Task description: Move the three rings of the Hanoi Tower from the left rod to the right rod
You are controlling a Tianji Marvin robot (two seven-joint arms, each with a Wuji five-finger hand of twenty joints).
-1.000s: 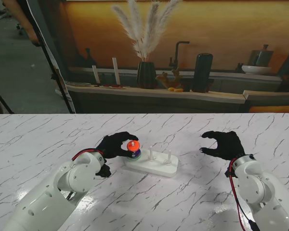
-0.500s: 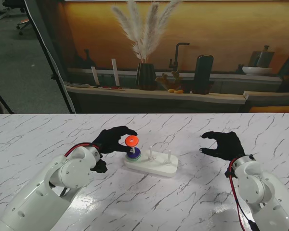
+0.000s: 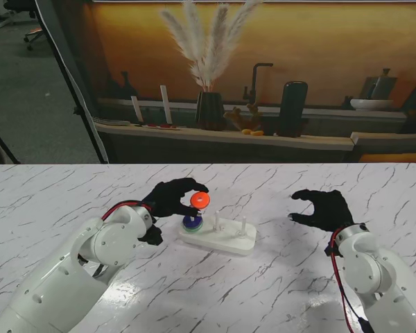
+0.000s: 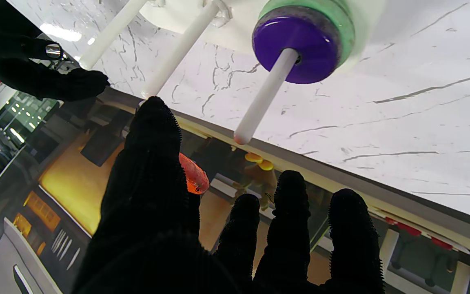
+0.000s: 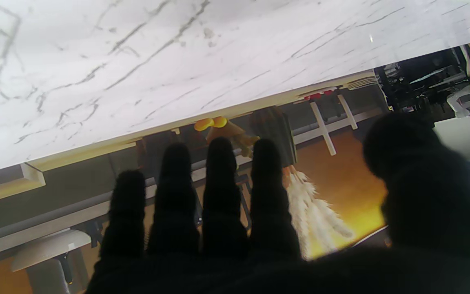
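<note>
Now clear of the left rod (image 3: 192,211) — orange ring (image 3: 200,200) pinched in left robot hand (image 3: 172,198), farther right than before.

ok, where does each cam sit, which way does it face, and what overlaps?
Stand view: above the shoulders, looking down at the marble table; both arms, left hand holding the orange ring, right hand open.
Left wrist view: along the fingers, upside down, toward the purple ring on its rod; black fingers show.
Right wrist view: along the fingers, upside down, toward bare table and backdrop; only fingers show.
Shared: stand and left wrist both show the orange ring and the purple ring.
</note>
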